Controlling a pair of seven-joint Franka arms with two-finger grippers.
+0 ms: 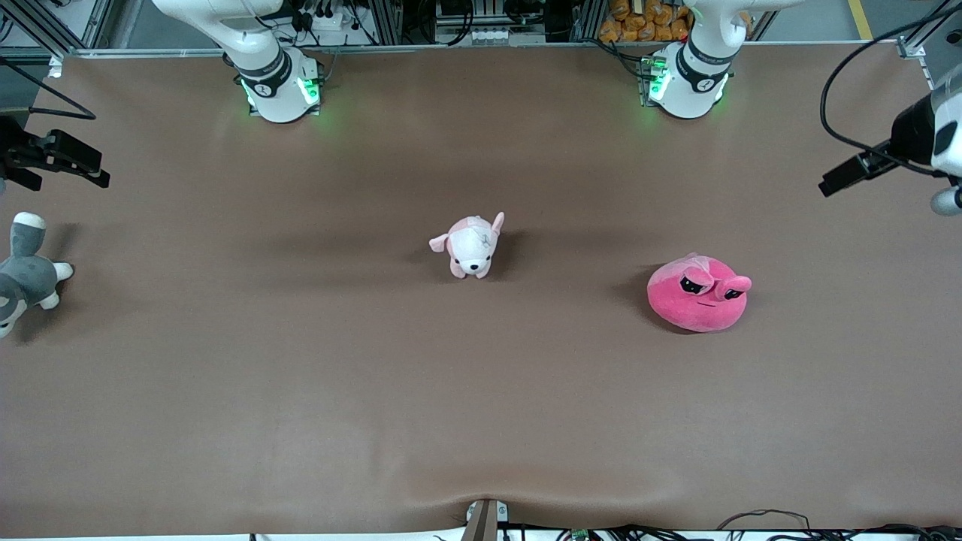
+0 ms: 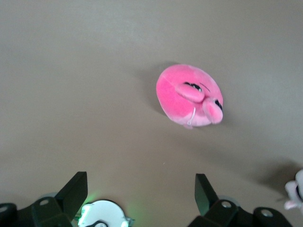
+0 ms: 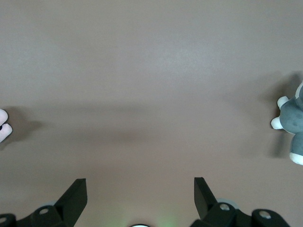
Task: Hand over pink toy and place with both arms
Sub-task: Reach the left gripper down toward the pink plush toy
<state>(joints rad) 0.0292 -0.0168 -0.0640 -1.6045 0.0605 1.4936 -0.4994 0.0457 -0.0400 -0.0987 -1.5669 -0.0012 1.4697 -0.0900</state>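
The grey-and-white plush (image 1: 22, 278) runs off the front view's edge, its head partly out of sight, and the right wrist view catches its legs (image 3: 291, 124), body and tail. The puppy plush (image 3: 4, 126) shows there as a mere sliver, and just a part of it in the left wrist view (image 2: 296, 190). Both grippers' fingertips are visible in their own wrist views.

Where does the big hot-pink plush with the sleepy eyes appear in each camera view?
Front view: the pink toy lies on the table toward the left arm's end.
Left wrist view: the pink toy shows mid-picture.
Right wrist view: not in it.
Shared landmark: the pale puppy plush, partly seen in both wrist views.
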